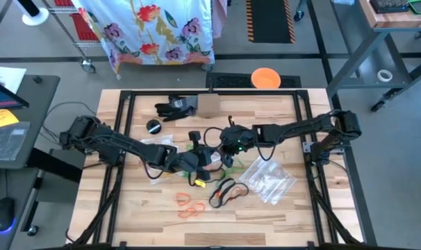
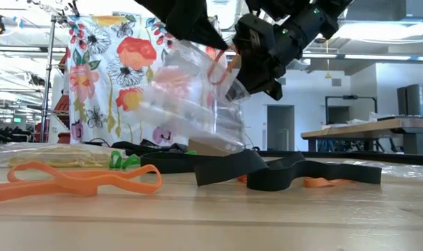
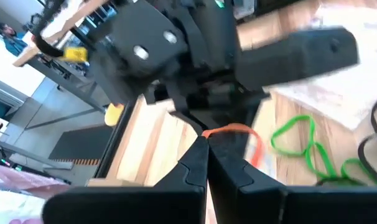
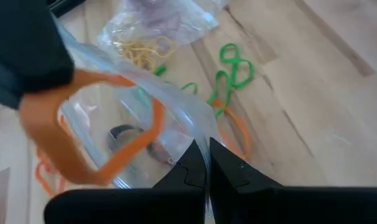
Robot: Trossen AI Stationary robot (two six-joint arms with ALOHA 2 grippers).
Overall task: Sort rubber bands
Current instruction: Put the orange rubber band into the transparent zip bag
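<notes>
- No brand, label or writing can be read on anything in these views.
- The left gripper (image 1: 212, 158) hangs above the middle of the table (image 1: 280, 215), fingers pressed together on an orange band (image 3: 229, 130).
- In the left wrist view the orange band sits right at the tips of the closed fingers (image 3: 195, 163), looping away toward the other arm.
- The right gripper (image 1: 224, 142) is just beside the left one, its fingers shut on the edge of a clear bag (image 2: 187, 97).
- In the right wrist view the bag's film runs down into the closed fingers (image 4: 191, 169), and the orange band hangs as a wide loop in front of the bag.
- In the low view the bag is lifted off the table and tilted, its lower corner near the surface; the orange band shows at its upper edge between the two grippers.
- Green bands (image 4: 229, 71) lie on the wood below and beside the grippers.
- Black bands (image 1: 226, 191) lie nearer the front edge, with more orange bands (image 1: 188, 206) to their left.
- A bag of yellow bands (image 4: 142, 46) lies flat on the table beyond the held bag.
- More clear bags (image 1: 269, 179) lie to the right of the black bands.
</notes>
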